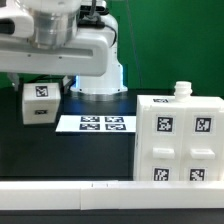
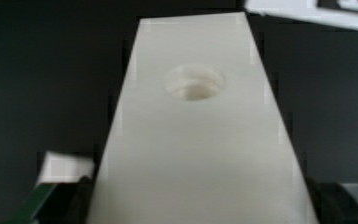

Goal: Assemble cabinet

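The cabinet body [image 1: 181,140], a large white box with several square tags on its face and a small knob on top, stands on the table at the exterior view's right. A white cabinet panel [image 1: 40,102] with two tags hangs under my gripper [image 1: 42,84] at the exterior view's left, close above the black table. In the wrist view the same panel [image 2: 197,130] fills the frame, running away from the camera with a round hole [image 2: 194,82] in it. My gripper [image 2: 201,208] is shut on the panel's near end; the fingers are mostly hidden beside it.
The marker board [image 1: 95,124] lies flat on the table between the held panel and the cabinet body. The white robot base [image 1: 98,78] stands behind it. A white rail [image 1: 60,194] runs along the table's front edge.
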`<state>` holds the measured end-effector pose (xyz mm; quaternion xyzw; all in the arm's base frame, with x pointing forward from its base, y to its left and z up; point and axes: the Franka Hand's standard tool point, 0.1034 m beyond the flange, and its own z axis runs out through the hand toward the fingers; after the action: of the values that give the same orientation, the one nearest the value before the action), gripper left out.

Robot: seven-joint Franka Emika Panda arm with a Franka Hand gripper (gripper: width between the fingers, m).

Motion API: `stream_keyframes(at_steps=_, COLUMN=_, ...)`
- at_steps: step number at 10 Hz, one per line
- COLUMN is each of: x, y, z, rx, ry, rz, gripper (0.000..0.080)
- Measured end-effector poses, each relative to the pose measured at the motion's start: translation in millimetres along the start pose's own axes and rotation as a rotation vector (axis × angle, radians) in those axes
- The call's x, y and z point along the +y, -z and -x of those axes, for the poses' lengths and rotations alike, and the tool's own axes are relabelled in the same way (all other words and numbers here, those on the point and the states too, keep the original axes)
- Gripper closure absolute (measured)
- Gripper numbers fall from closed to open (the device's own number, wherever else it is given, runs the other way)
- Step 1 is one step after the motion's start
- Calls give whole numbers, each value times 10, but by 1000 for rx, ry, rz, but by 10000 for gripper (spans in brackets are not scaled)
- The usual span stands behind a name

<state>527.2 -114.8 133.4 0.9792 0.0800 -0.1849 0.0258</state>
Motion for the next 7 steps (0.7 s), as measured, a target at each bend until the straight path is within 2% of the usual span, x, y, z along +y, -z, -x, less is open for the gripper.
stream_keyframes(at_steps=1, x=0, y=184, z=-133, rx=146, ry=0, rz=-15, gripper=237)
stream_keyframes(at_steps=2, x=19, y=209, z=-144, rx=246, ry=4, rz=7, gripper=237)
stream_keyframes(at_steps=3, x=19, y=144, z=-98, rx=280, ry=2, rz=10, gripper=237)
stream_keyframes(at_steps=5, x=80, y=171, z=-172, rx=408, ry=9, rz=38, gripper=237)
stream_keyframes(at_steps=7, x=73, y=185, z=-227, rx=515, ry=14, rz=53, gripper=237)
